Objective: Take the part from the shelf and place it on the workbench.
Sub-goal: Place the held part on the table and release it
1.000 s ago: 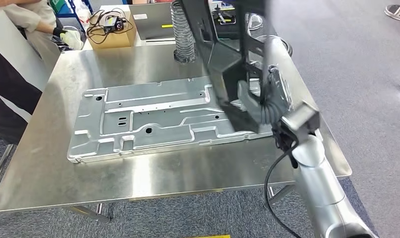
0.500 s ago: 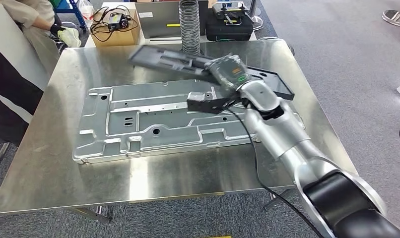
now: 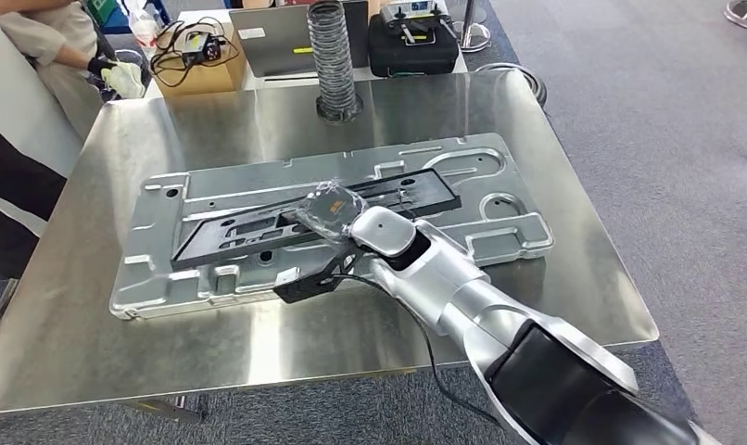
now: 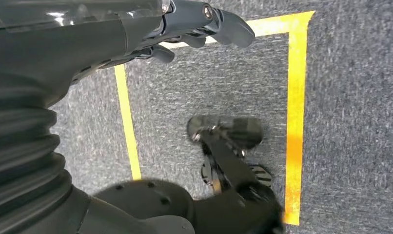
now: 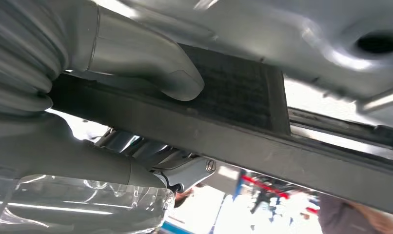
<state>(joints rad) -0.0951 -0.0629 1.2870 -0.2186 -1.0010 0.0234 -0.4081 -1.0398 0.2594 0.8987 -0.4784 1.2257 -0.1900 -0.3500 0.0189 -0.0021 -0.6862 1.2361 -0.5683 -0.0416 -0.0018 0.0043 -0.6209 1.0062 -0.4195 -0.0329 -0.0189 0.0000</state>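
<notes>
Swung down since half a second ago: black part [image 3: 259, 227] no longer raised over the far side of the workbench [image 3: 555, 278], now lying long and nearly flat across the silver stamped panel [image 3: 500, 199], one end toward the panel's left corner, the other near its middle right. Right hand [image 3: 331, 211] still clamped on the part near its middle — in the right wrist view, grey thumb [image 5: 150, 63] pressed on one face of the black bar [image 5: 263, 151], darker fingers [image 5: 185, 170] curled under the opposite edge. Silver right arm [image 3: 444, 287] reaching in low from the near right corner, cable trailing beneath. Left hand [image 4: 185, 24] hanging over grey carpet and yellow floor tape [image 4: 294, 122], fingers loosely apart, holding nothing. Beyond the bench: ribbed grey hose [image 3: 334, 56] standing upright at the far edge, cardboard box [image 3: 198, 65] with cables, black case [image 3: 411, 42]. Person [image 3: 36, 56] in a light top at far left, gloved hands together.
</notes>
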